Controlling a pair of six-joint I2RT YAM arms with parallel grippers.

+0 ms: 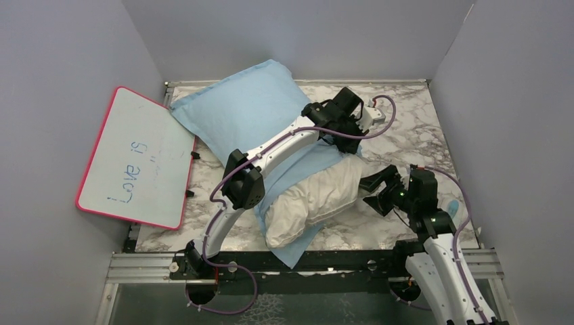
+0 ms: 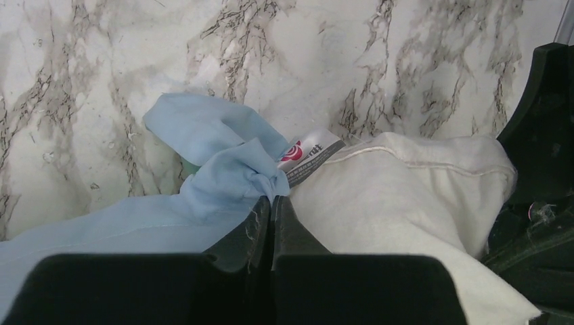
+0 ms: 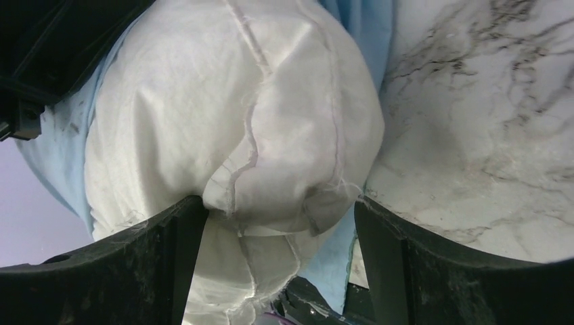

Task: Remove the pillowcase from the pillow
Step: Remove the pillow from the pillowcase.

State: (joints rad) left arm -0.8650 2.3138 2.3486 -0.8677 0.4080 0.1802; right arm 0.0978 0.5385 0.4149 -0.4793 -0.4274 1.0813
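**Pillow half out of its blue case**

From above, the plain light-blue pillowcase [image 1: 237, 112] runs lengthwise from far left toward the arms. It is puffed over the pillow's [image 1: 318, 196] far half, mouth nearward. Only the left wrist view shows the left gripper [image 2: 271, 200] pinching blue cloth beside the pillow's tag [image 2: 308, 154]. The right gripper [image 3: 277, 203] gapes around the pillow's bare end.

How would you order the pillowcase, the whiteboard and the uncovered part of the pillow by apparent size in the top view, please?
1. The pillowcase and the whiteboard: the pillowcase is the larger.
2. The uncovered part of the pillow: clearly smaller, as the rest is inside the pillowcase.
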